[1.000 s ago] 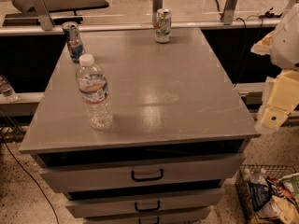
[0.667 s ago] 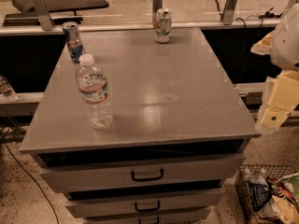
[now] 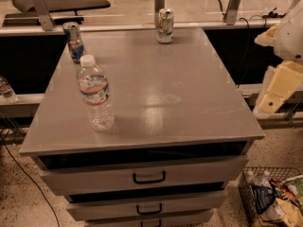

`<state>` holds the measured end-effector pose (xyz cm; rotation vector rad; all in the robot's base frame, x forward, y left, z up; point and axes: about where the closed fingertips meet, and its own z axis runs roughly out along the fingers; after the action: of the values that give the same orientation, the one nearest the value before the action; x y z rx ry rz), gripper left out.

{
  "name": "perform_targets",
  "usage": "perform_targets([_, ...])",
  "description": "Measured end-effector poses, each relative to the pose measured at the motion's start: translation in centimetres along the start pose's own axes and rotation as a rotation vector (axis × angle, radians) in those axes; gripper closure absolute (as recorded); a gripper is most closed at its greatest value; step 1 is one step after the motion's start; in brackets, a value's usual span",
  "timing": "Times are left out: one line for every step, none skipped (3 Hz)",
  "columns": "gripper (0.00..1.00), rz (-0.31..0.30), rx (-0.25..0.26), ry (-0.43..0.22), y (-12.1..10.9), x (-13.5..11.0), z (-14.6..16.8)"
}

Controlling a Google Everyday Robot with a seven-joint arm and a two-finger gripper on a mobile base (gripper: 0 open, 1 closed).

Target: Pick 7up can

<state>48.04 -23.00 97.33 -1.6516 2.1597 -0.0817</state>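
The 7up can (image 3: pixel 164 25), pale silvery-white with green markings, stands upright at the far edge of the grey cabinet top (image 3: pixel 156 89), near the middle. My gripper (image 3: pixel 277 89), cream-coloured, hangs off the right side of the cabinet, beside its right edge and well short of the can. It holds nothing that I can see.
A clear plastic water bottle (image 3: pixel 96 93) stands at the front left of the top. A blue, red and silver can (image 3: pixel 74 41) stands at the far left. Drawers with black handles (image 3: pixel 149 178) face me. A wire basket of litter (image 3: pixel 272 197) sits on the floor at the right.
My gripper has shifted slightly at the right side of the cabinet. The can and the bottle have not moved.
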Motion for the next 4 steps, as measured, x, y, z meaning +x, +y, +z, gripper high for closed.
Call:
perform_targets([0.00, 0.038, 0.088, -0.134, -7.7, 0.6, 3.2])
perform_targets([0.00, 0.068, 0.173, -0.256, -14.1, -0.6, 6.0])
perform_targets([0.00, 0.110, 0.192, -0.348, -19.0, -2.8, 9.6])
perform_targets([0.00, 0.109, 0.191, -0.348, -18.9, -2.9, 9.6])
